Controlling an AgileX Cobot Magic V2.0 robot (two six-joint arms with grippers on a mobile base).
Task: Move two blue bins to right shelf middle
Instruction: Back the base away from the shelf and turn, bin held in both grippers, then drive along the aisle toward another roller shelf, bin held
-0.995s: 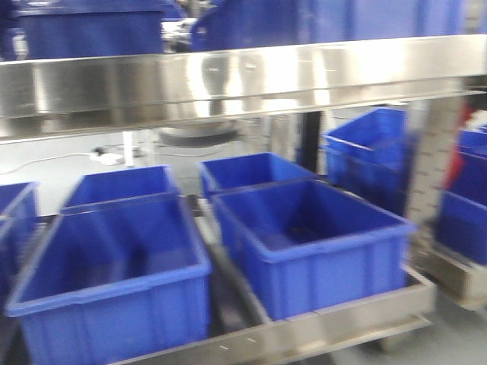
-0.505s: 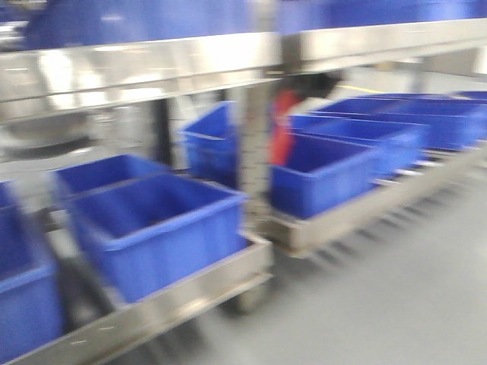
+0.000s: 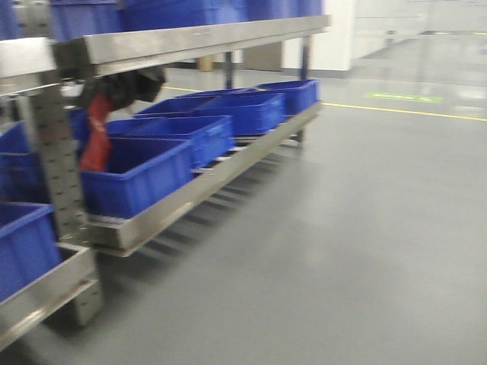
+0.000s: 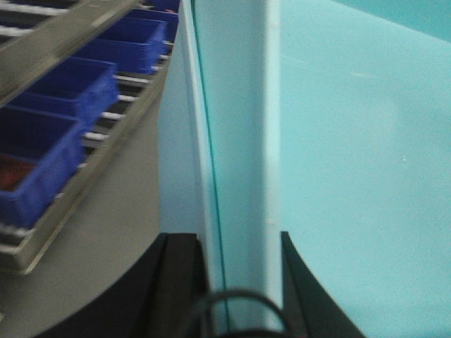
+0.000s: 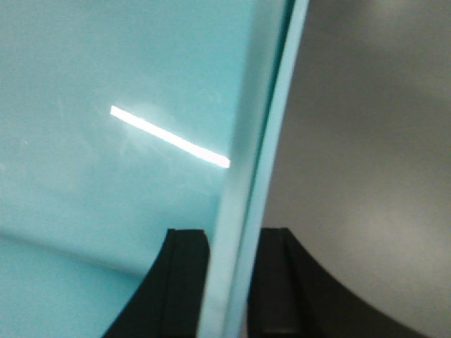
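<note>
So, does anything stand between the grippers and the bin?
Nothing visible does. In each wrist view a pale teal wall, apparently the bin's, sits directly between the jaws of the left gripper and the right gripper.

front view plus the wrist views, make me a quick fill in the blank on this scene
The painted line on the grey floor is ___.
The row of open blue plastic bins rests on the ___ level of the steel shelf rack.
In the left wrist view, those bins lie to the ___ of the thin pale teal wall.
The fingers of the left gripper and right gripper are coloured ___.
Answers: yellow, bottom, left, black.
</note>
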